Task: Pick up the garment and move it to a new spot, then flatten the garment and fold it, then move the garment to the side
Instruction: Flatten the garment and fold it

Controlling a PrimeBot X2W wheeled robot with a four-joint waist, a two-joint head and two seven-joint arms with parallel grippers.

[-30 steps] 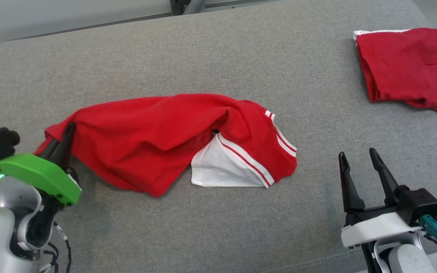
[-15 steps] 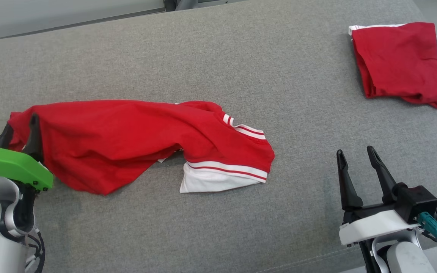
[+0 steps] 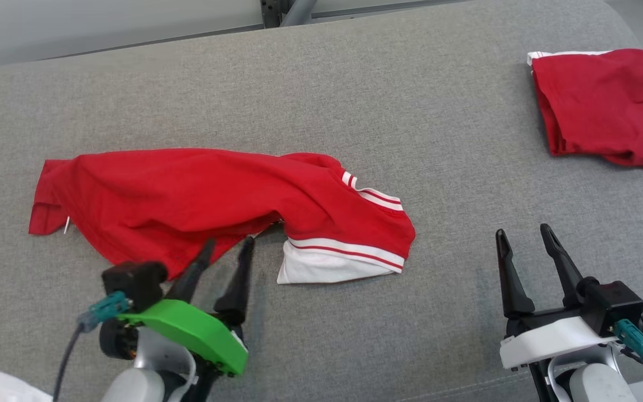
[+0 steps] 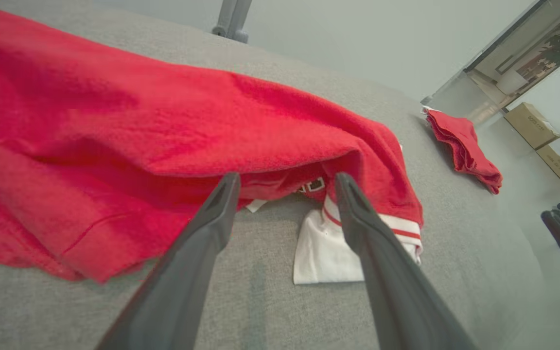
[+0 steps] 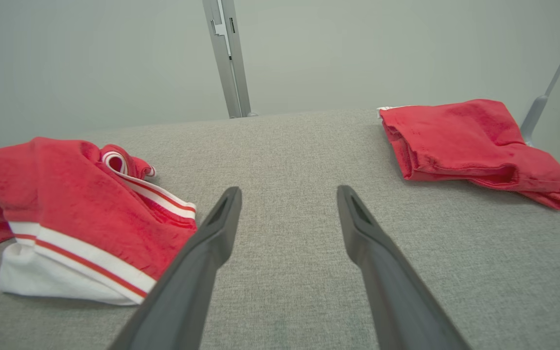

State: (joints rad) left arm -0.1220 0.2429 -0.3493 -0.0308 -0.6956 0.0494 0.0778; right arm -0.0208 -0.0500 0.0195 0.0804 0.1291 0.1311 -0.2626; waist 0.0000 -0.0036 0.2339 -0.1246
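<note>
Garment first: long red knit garment with white, red-striped trim point(image 3: 187, 201). Lies rumpled on the left-centre of the grey cloth-covered bench point(image 3: 355, 95), drawn out lengthwise, trimmed end bunched toward the middle; suits flattening next, though not flat yet.

Left hand point(image 3: 229, 242): passes the near red edge, fingers spread, gripping nothing; seems headed right to the white, striped end for a fresh hold.

Right hand point(image 3: 522, 230): waits well apart to the right, spread and empty, likely kept clear until needed.

Folded red garment point(image 3: 600, 106): sits at the far right corner, out of the working area.

From the left wrist: reveals a shadowed hollow under the red fold and a small label point(image 4: 311, 184) tucked inside, hidden from the head camera.

From the right wrist: shows the striped trim curling into a loop point(image 5: 114, 163), merely flat bands from above.
</note>
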